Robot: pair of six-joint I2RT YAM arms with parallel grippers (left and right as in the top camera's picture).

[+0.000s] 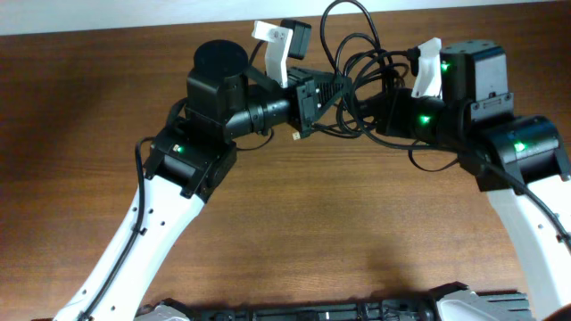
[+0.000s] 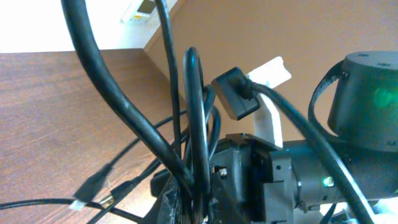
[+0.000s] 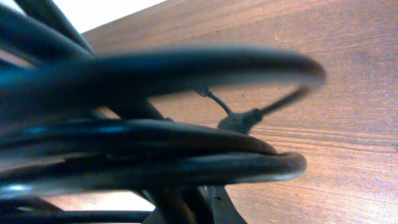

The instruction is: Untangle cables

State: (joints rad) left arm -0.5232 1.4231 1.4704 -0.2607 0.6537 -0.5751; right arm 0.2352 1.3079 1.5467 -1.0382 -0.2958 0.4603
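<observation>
A brown wooden table (image 1: 294, 232) fills the overhead view. 2 robot arms reach in from the bottom edge and bend toward each other near the top centre. The left arm (image 1: 161, 214) is white with a black wrist. The right arm (image 1: 526, 178) is white and black and shows green lights.

Between their tips hangs a tangle of thin black cables (image 1: 357, 53), with loops rising toward the table's far edge and crossing one another. The left gripper (image 1: 339, 92) points right into the tangle with its jaws closed tight. In the left wrist view several strands run down into it, so it appears to grip the bundle. The right gripper (image 1: 364, 111) points left, just beside the other, and is fully closed. In its wrist view, thick blurred strands cross right in front of the camera and seem pinched there.

The right arm's black wrist camera sits by the loops. A small plug end (image 2: 93, 183) dangles lower, over the wood. Another small plug (image 3: 239, 121) shows in the right wrist view.
</observation>
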